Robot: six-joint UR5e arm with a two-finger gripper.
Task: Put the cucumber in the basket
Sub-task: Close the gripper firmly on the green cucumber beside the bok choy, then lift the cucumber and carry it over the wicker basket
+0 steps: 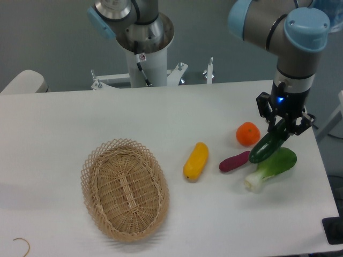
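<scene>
The dark green cucumber (263,148) hangs tilted in my gripper (281,130) at the right of the table, just above the bok choy (272,166) and the purple vegetable (234,161). The gripper is shut on the cucumber's upper end. The tan wicker basket (91,170) sits empty at the front left, far from the gripper.
An orange fruit (247,134) lies left of the gripper. A yellow vegetable (196,160) lies between the basket and the purple one. The table's right edge is close to the gripper. The robot base (144,51) stands at the back.
</scene>
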